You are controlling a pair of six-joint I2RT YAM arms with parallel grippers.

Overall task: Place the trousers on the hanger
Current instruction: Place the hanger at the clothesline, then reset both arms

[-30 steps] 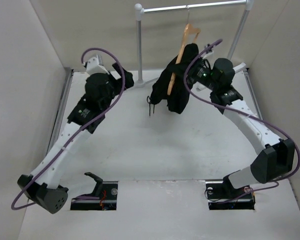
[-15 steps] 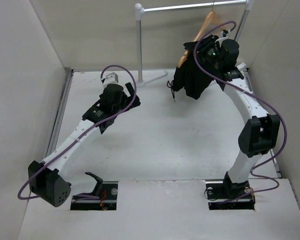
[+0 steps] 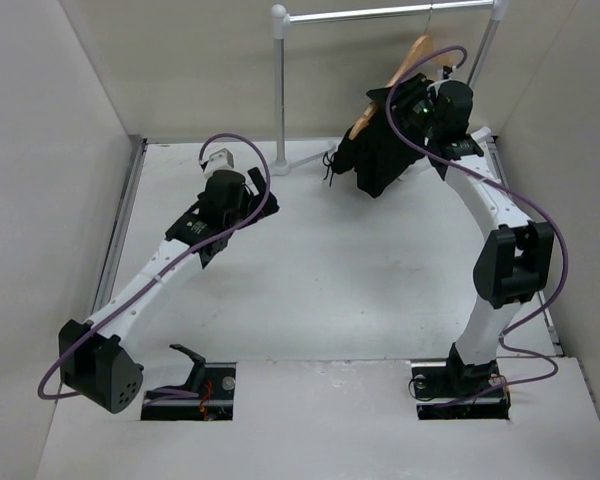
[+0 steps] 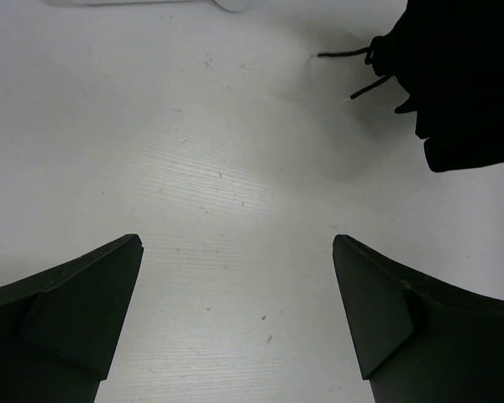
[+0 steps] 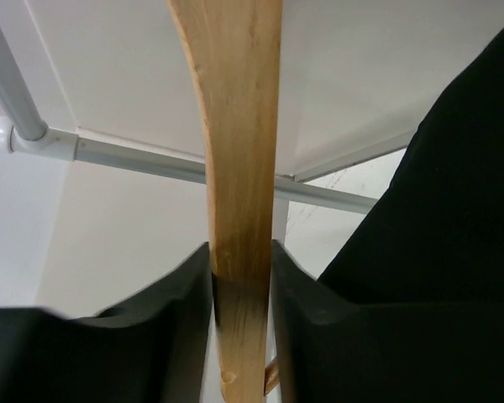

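Status: right pincer [image 3: 421, 97] is clamped on the hanger [image 3: 405, 64]. In the wrist view both fingers press the wooden arm [image 5: 235, 126] from either side, no gap. Left pincer [image 3: 253, 193] is spread wide and holding nothing, over bare table [image 3: 310, 290] with only a corner of black cloth in its view [image 4: 466, 75].

Change over the last second: the hanger and load went from mid-rail to the right end of the rack [image 3: 380, 13] and came down slightly; the trousers [image 3: 375, 160] now hang in the air at rear right, off the table. Most of that shift was in the first half second, with only a small nudge since. The left arm backed off from the rear left and now sits centre-left, well apart from the garment.

Trousers are bunched over the lower part of the hanger, drawstring [image 3: 330, 160] dangling free. The crossbar is hidden under the cloth, so I can't confirm how they're looped.

My read: draping is effectively done and this is the hang-up step. The hook looks to be at the rail, but whether it's seated over it is too small to tell. Risk: if the right pincer lets go before the hook seats, the whole lot drops.
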